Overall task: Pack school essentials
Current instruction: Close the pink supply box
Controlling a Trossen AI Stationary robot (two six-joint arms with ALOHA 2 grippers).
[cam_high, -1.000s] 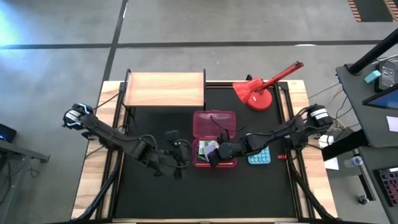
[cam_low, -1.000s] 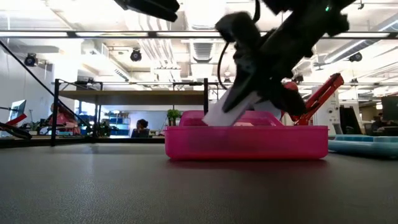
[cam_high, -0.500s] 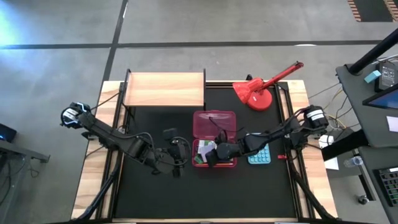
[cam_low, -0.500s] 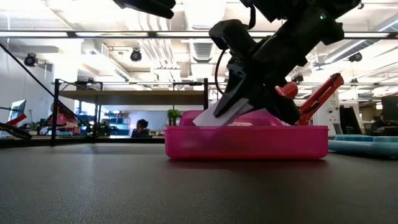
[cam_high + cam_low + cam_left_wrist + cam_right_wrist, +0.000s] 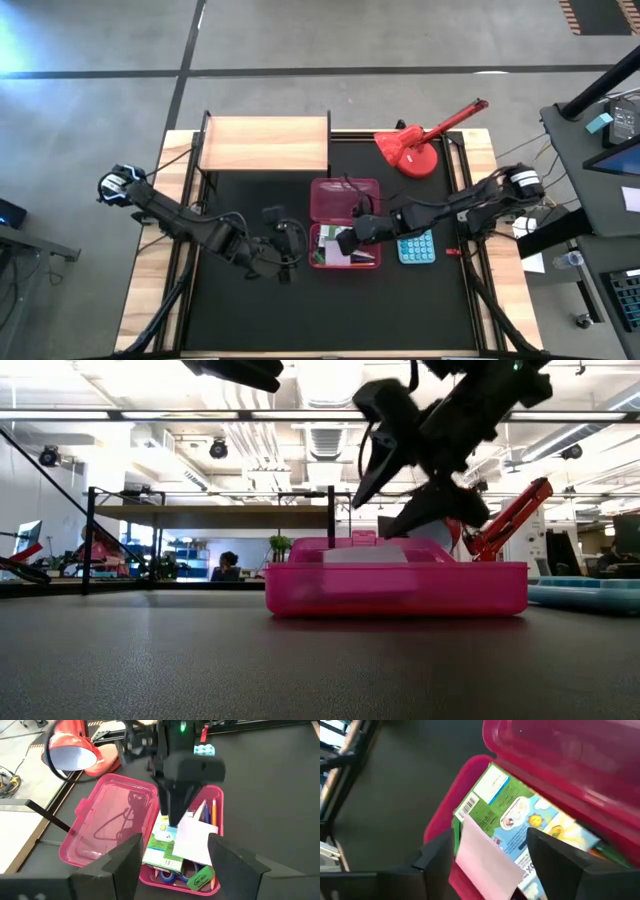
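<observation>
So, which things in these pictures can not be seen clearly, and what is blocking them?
- Blue-handled scissors: left wrist view shows only the handles, under the green-and-white box.
- Lilac sticky-note pad: in the high view the right gripper covers part of it.
- Pink plastic case: in the low view its frosted wall blurs the contents.
- Light-blue calculator: cut off by the low view's edge.
</observation>
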